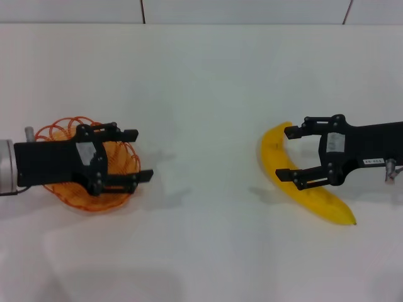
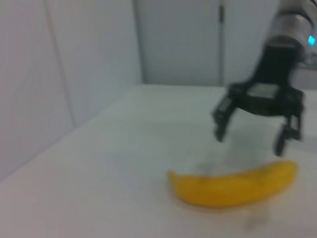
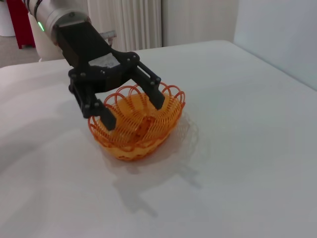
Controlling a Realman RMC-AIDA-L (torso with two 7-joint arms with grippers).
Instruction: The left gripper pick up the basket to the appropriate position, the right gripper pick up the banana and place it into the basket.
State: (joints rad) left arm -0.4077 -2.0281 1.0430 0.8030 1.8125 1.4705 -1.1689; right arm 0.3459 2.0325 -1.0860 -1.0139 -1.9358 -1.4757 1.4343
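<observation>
Both grippers hovered low over the white table (image 1: 201,94). Left gripper (image 1: 137,155) — fingers spread — straddled the orange wire basket (image 1: 63,132), without grasping its looped rim. Right gripper (image 1: 289,154), fingers likewise spread, bracketed the smooth, curved yellow banana (image 1: 318,200) lying well apart from it.

A white table (image 1: 201,94) meets pale wall panels (image 2: 59,74) and a pleated curtain (image 3: 133,25).

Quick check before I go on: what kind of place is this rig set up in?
Probably a lab or test room: a bare white table, plain pale walls, and only the basket and banana set out, with the left gripper and right gripper hovering over them, jaws open.
</observation>
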